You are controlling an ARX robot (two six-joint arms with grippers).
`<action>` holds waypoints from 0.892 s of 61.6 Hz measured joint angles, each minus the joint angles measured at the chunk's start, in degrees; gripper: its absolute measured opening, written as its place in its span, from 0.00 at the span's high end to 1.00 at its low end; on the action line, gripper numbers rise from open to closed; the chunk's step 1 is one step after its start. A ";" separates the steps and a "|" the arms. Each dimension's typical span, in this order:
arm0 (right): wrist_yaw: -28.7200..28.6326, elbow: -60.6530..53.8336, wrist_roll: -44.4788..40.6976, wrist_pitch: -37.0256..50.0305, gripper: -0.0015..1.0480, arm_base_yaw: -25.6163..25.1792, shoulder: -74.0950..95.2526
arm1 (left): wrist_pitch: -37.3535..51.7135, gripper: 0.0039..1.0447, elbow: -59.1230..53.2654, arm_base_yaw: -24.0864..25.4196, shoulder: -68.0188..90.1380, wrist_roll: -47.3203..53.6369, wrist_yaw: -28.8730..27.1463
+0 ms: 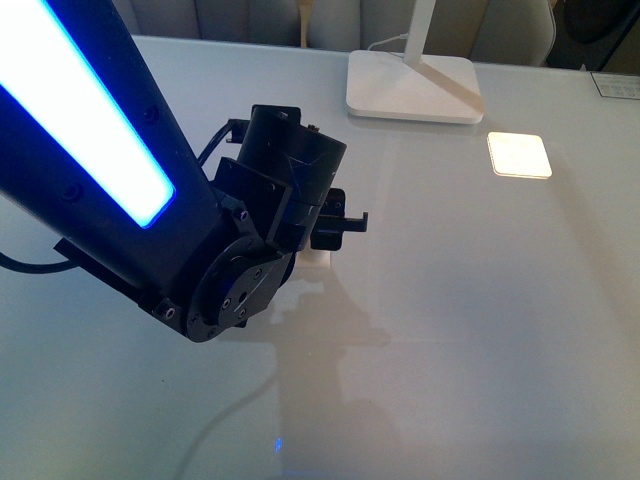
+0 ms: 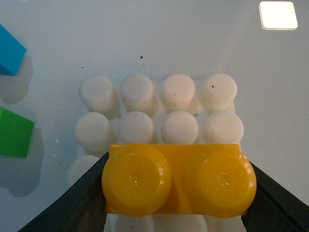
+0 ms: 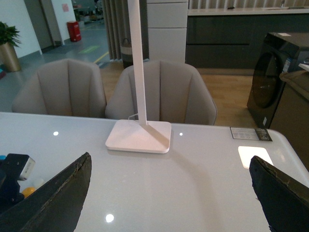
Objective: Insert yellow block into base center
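Jaws status: left jaws clamped on yellow block (image 2: 177,180) over base (image 2: 179,126) (contact not discernible); right jaws spread wide.

The glossy white counter (image 1: 470,320) is carrying a white lamp (image 1: 413,88) at its far side. The studded white base (image 2: 137,92) is lying flat on it, with a blue brick (image 2: 9,54) and a green brick (image 2: 14,133) sitting near one side, not touching it.

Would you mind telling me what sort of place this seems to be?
Probably an office or showroom lounge: a glossy white table, padded chairs behind it, and a white desk lamp.
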 joint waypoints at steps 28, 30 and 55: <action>0.00 0.00 0.00 0.00 0.08 0.00 0.00 | 0.46 0.40 0.11 1.57 1.38 0.42 0.63; 0.00 0.00 0.00 0.00 0.09 0.00 0.00 | 0.50 0.40 0.09 1.64 1.38 0.48 0.68; 0.00 0.00 0.00 0.00 0.09 0.00 0.00 | 2.01 0.40 0.04 1.84 2.19 -0.11 0.76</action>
